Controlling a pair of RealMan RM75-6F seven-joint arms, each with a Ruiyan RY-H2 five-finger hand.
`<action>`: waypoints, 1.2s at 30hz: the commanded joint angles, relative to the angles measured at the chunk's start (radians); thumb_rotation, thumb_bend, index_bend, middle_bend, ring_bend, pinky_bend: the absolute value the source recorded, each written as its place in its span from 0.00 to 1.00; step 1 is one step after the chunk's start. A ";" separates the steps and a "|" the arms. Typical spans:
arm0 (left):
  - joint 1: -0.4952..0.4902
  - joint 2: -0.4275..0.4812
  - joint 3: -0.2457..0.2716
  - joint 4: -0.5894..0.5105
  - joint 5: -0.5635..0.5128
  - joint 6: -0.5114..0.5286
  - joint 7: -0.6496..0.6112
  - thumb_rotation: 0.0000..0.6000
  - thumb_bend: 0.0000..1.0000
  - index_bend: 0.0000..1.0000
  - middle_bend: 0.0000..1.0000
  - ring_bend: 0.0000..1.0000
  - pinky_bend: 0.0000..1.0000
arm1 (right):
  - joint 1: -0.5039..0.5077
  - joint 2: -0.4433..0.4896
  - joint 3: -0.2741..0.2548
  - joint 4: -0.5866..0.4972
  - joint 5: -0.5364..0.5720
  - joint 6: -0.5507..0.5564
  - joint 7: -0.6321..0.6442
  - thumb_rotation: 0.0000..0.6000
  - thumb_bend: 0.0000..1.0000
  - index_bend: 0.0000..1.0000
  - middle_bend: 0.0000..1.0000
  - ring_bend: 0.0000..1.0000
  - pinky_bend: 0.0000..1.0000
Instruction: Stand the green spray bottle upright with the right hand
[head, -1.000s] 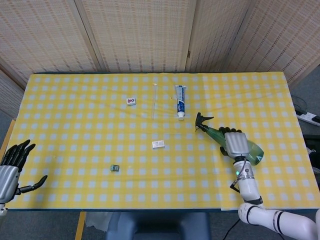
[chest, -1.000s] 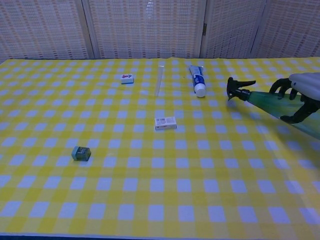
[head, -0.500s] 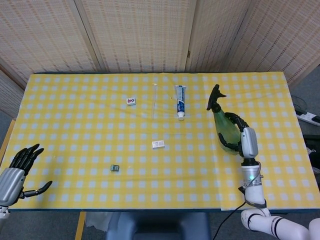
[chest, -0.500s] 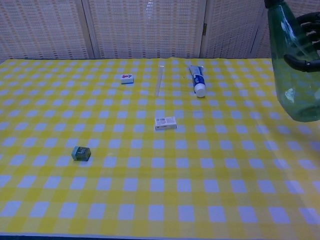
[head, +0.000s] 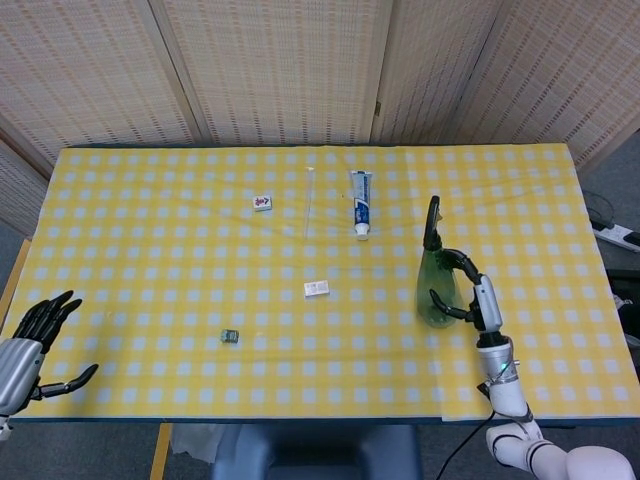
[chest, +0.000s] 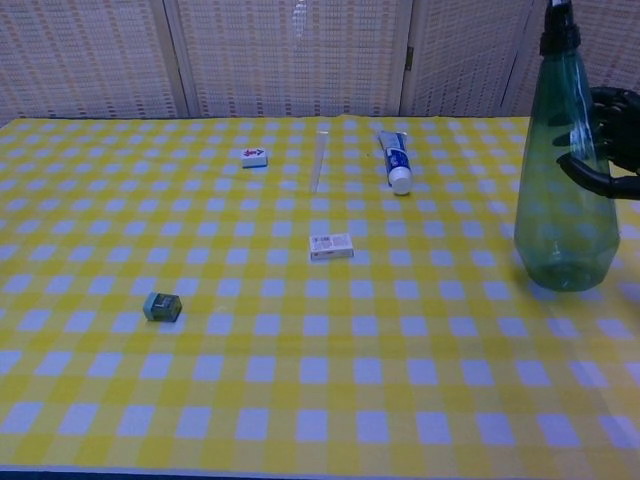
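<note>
The green spray bottle (head: 437, 290) (chest: 565, 200) stands upright on the yellow checked tablecloth (head: 150, 260) at the right side, with its black nozzle on top. My right hand (head: 478, 300) (chest: 605, 135) is at the bottle's right side, and its dark fingers curl around the body, gripping it. The bottle's base rests on the cloth. My left hand (head: 25, 350) hovers at the table's near left corner with fingers spread and nothing in it. It shows only in the head view.
A toothpaste tube (head: 361, 203) (chest: 395, 160) lies left of and behind the bottle. Beside it lies a thin clear rod (head: 311, 195). A small tile (head: 263, 203), a white box (head: 317, 289) and a small green cube (head: 230, 336) lie further left.
The right hand swung the bottle from lying tilted to upright, then lowered it until its base met the cloth. The left hand shifted slightly at the near left corner.
</note>
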 joint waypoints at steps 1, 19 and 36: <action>0.005 0.000 -0.002 -0.001 -0.009 0.004 -0.002 0.43 0.28 0.00 0.00 0.02 0.00 | -0.003 -0.031 -0.023 0.048 -0.022 -0.011 0.025 1.00 0.39 0.59 0.61 0.61 0.45; 0.014 -0.013 -0.014 0.003 -0.009 0.034 0.012 0.46 0.29 0.02 0.00 0.03 0.00 | -0.066 0.013 -0.074 0.088 -0.062 0.046 0.011 1.00 0.38 0.21 0.36 0.36 0.21; 0.014 -0.014 -0.012 -0.004 -0.002 0.034 0.027 0.46 0.29 0.05 0.00 0.03 0.00 | -0.154 0.146 -0.132 -0.031 -0.107 0.127 -0.035 1.00 0.34 0.00 0.21 0.22 0.05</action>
